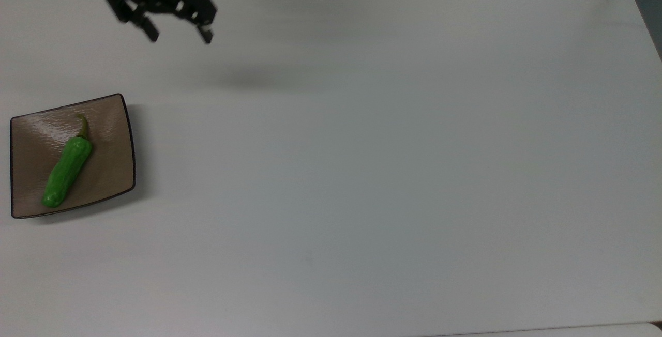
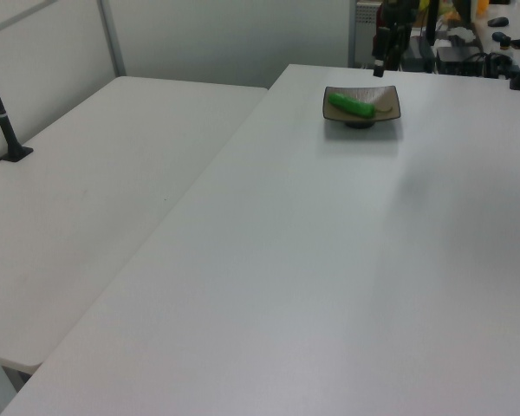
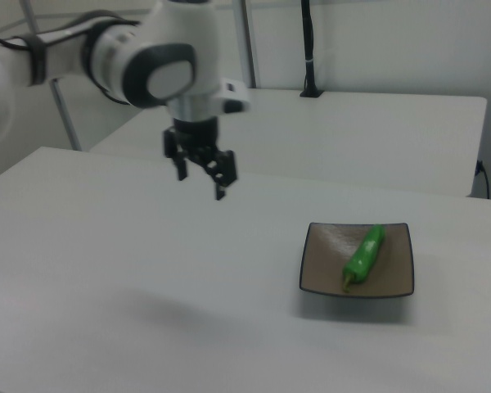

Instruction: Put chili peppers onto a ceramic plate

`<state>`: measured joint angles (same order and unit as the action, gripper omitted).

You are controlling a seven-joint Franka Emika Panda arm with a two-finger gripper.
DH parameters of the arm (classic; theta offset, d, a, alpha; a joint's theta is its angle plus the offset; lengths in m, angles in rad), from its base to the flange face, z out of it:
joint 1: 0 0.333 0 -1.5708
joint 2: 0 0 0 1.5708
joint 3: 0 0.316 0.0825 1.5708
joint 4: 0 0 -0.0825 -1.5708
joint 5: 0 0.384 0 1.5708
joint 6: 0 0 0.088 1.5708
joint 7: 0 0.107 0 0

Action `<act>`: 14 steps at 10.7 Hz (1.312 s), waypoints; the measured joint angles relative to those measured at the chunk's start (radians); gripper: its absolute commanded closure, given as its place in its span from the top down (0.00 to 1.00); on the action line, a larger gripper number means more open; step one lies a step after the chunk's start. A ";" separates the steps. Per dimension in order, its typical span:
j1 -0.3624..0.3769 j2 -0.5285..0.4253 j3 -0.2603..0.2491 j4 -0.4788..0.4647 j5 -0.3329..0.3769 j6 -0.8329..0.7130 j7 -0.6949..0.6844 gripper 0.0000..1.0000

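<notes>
Green chili pepper [image 1: 66, 169] is seen lying diagonally in the ceramic plate [image 1: 111, 171]; gripper [image 1: 179, 34], fingers parted, empty, is held well apart above the table [image 1: 393, 161].

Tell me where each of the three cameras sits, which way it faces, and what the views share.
Top view: overhead, looking down on the white table; open gripper near the upper left.
Left view: raised above the table's far end, looking along it at the ceramic plate.
Right view: beside the table, facing the arm and gripper.
Shared: the chili pepper lying on the plate.
</notes>
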<state>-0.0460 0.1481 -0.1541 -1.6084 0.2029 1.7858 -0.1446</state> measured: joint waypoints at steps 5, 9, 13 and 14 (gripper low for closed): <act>0.009 -0.044 0.233 -0.057 -0.239 -0.010 0.211 1.00; 0.064 -0.045 0.215 -0.117 -0.239 0.114 0.211 1.00; 0.098 -0.050 0.170 -0.127 -0.239 0.123 0.197 1.00; 0.106 -0.051 0.164 -0.127 -0.239 0.123 0.195 1.00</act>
